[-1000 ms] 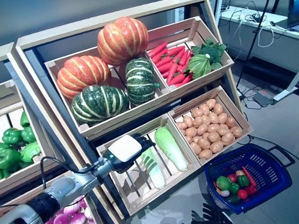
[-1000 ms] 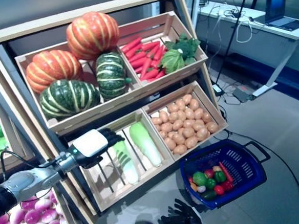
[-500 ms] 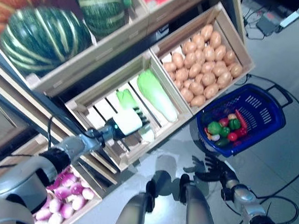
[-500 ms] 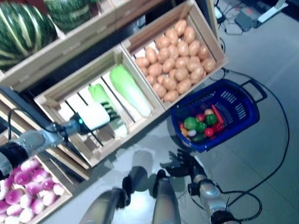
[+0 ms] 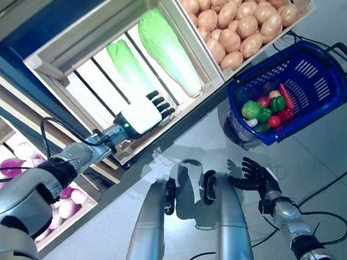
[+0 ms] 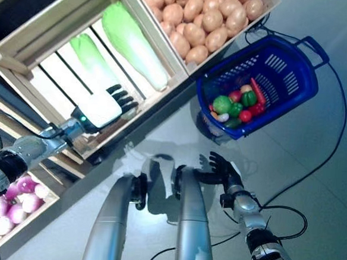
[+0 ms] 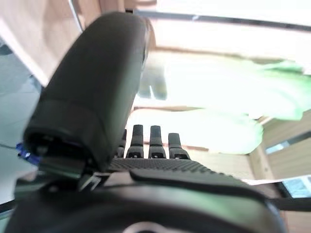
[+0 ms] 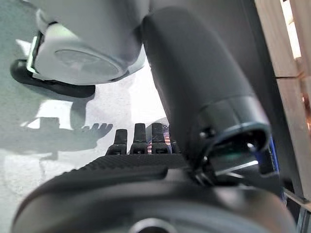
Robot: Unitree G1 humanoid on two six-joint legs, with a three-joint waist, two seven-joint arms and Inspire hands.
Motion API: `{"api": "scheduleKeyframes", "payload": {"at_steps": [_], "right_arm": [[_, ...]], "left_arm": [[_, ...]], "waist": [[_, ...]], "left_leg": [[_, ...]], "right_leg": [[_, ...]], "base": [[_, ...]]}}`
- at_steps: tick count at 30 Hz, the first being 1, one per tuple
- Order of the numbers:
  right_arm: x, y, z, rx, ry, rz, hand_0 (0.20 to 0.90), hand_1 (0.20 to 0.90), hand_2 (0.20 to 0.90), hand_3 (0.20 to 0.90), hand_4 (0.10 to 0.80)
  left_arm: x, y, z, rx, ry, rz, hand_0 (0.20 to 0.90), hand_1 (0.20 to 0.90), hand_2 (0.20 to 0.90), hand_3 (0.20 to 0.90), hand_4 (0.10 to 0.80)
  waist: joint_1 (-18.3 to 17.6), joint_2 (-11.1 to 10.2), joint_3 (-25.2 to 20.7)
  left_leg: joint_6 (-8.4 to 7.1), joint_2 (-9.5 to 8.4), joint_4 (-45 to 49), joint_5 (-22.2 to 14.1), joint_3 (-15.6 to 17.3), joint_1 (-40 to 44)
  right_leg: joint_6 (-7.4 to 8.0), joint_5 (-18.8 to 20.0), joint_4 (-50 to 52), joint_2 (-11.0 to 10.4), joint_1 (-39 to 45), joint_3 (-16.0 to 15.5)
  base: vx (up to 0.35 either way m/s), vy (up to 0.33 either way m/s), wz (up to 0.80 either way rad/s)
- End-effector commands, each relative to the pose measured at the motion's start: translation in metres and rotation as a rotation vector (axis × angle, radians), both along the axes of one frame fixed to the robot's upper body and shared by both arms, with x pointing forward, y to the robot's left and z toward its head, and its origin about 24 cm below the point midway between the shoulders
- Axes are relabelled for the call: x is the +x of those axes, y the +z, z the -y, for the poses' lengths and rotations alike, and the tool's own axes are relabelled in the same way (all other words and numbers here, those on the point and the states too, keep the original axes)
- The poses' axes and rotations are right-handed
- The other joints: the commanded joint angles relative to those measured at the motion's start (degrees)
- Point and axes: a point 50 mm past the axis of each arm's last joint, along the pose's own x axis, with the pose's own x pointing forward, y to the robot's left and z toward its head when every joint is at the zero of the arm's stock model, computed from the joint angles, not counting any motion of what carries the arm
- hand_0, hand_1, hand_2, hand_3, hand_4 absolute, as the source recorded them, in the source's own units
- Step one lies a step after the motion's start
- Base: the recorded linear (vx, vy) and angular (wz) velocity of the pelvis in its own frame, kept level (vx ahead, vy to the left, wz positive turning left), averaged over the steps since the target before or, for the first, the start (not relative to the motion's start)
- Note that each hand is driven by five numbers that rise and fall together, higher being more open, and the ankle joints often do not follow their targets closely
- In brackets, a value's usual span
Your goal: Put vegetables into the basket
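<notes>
My left hand [image 5: 143, 114] is open, fingers straight, over the front rim of a slatted wooden crate [image 5: 53, 56]. Its fingertips [image 7: 153, 142] point at the smaller of two pale green cabbages [image 5: 126, 69], which it does not hold; the larger cabbage [image 5: 168, 48] lies beside it. The blue basket [image 5: 319, 86] stands on the floor at the right, with green peppers, red tomatoes and a red chilli inside [image 5: 264, 108]. My right hand [image 5: 252, 176] is open, fingers straight and spread, low over the floor below the basket and apart from it.
A crate of potatoes [image 5: 240, 24] sits on the stand just left of the basket. A lower crate of purple-white bulbs [image 5: 10, 169] is at the far left. Grey floor [image 5: 313, 169] lies between my right hand and the basket.
The camera has tilted further down, so the whole picture shifted. My left hand has come down over the cabbage crate's front. My right hand stays low, fingers spread.
</notes>
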Motion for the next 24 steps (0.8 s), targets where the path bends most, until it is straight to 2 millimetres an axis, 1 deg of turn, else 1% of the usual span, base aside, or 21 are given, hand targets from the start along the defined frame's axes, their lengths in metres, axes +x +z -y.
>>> {"api": "scheduleKeyframes", "payload": {"at_steps": [1, 5, 10, 11, 12, 14, 16, 21, 24], "right_arm": [[-0.002, 0.015, 0.016, -0.014, -0.042, 0.086, 0.900, 0.900, 0.900, 0.900, 0.800], [0.000, 0.019, 0.020, -0.012, -0.054, 0.101, 0.900, 0.900, 0.900, 0.900, 0.800], [0.010, 0.035, 0.019, 0.021, -0.065, 0.162, 0.900, 0.900, 0.900, 0.900, 0.800], [0.010, 0.035, 0.020, 0.022, -0.065, 0.162, 0.900, 0.900, 0.900, 0.900, 0.800], [0.014, 0.041, 0.018, 0.031, -0.063, 0.179, 0.900, 0.900, 0.900, 0.900, 0.800], [0.015, 0.044, 0.018, 0.030, -0.060, 0.190, 0.900, 0.900, 0.900, 0.900, 0.800], [0.017, 0.048, 0.019, 0.028, -0.063, 0.201, 0.900, 0.900, 0.900, 0.900, 0.800], [0.015, 0.050, 0.029, 0.022, -0.085, 0.198, 0.900, 0.900, 0.900, 0.900, 0.800], [0.012, 0.050, 0.037, 0.010, -0.092, 0.186, 0.900, 0.900, 0.900, 0.900, 0.800]], "left_arm": [[0.007, 0.053, -0.019, -0.108, 0.086, 0.198, 0.900, 0.900, 0.900, 0.900, 0.800], [0.009, 0.054, -0.019, -0.105, 0.117, 0.162, 0.900, 0.900, 0.900, 0.900, 0.800], [0.014, 0.055, -0.025, -0.083, 0.180, 0.149, 0.900, 0.900, 0.900, 0.900, 0.800], [0.015, 0.055, -0.025, -0.083, 0.180, 0.149, 0.900, 0.900, 0.900, 0.900, 0.800], [0.017, 0.060, -0.028, -0.088, 0.206, 0.162, 0.900, 0.900, 0.900, 0.900, 0.800], [0.018, 0.063, -0.029, -0.067, 0.215, 0.167, 0.900, 0.900, 0.900, 0.900, 0.800], [0.020, 0.071, -0.033, -0.052, 0.217, 0.206, 0.900, 0.900, 0.900, 0.900, 0.800], [0.024, 0.086, -0.041, -0.011, 0.282, 0.225, 0.900, 0.900, 0.900, 0.900, 0.800], [0.025, 0.094, -0.050, -0.020, 0.339, 0.228, 0.900, 0.900, 0.900, 0.900, 0.800]], "waist": [[-0.9, 0.7, -3.4], [-1.2, 0.5, -2.8], [-1.7, 0.1, -1.6], [-1.7, 0.1, -1.7], [-1.8, -0.1, -1.4], [-2.0, -0.2, -1.3], [-2.4, -0.5, -1.1], [-3.3, -0.7, -0.8], [-3.9, -0.9, -0.5]], "left_leg": [[7.32, -1.74, -1.1, -1.2, 8.5, 1.6], [7.56, -1.40, 1.5, -1.5, 8.5, -0.7], [7.99, -0.83, 5.6, -2.4, 8.8, -5.3], [7.99, -0.82, 5.7, -2.4, 8.8, -5.3], [8.17, -0.72, 7.2, -2.9, 8.9, -6.8], [8.27, -0.62, 8.2, -3.2, 8.9, -7.9], [8.37, -0.35, 10.5, -3.9, 8.9, -10.2], [8.33, 0.27, 13.2, -4.3, 9.0, -12.8], [8.33, 0.67, 14.7, -4.5, 9.2, -13.9]], "right_leg": [[-4.42, -6.3, 5.6, 2.6, 4.4, 0.1], [-4.43, -6.3, 7.7, 2.6, 2.2, 0.1], [-4.52, -6.7, 11.5, 2.9, -2.0, -0.2], [-4.52, -6.7, 11.6, 2.9, -2.1, -0.2], [-4.63, -7.1, 12.9, 3.0, -3.4, -0.2], [-4.68, -7.4, 13.9, 3.0, -4.4, -0.3], [-4.78, -7.9, 16.2, 3.1, -6.5, -0.4], [-5.10, -8.3, 18.5, 3.2, -8.9, -0.4], [-5.34, -8.4, 19.8, 3.4, -10.0, -0.3]], "base": [[0.036, 0.029, 0.01], [0.021, 0.023, 0.01], [0.008, 0.013, -0.02], [0.023, 0.011, 0.24], [0.028, 0.011, 0.34], [0.032, 0.012, 0.15], [0.047, 0.016, -0.09], [0.053, 0.022, -0.07], [0.058, 0.029, -0.09]]}}
